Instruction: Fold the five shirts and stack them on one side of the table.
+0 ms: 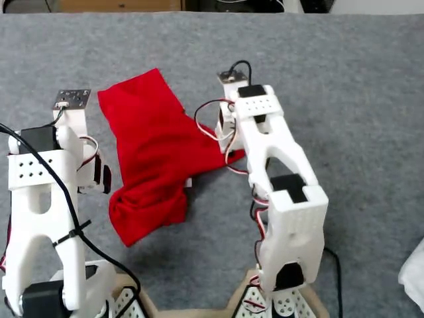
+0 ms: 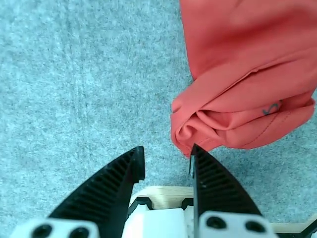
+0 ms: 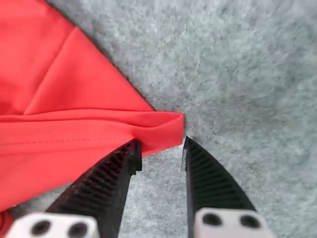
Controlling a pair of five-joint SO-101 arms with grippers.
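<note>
A crumpled red shirt lies on the grey surface between the two arms. The left pincer is apart and empty, its tips just short of the shirt's bunched near end. The right pincer is also apart, with a folded corner of cloth at its tips. Closing here would likely catch only a sliver, which could slip free or drag the shirt into a tighter bunch. From above, the right arm partly covers that corner. A white object, cut off at the right edge, cannot be identified.
</note>
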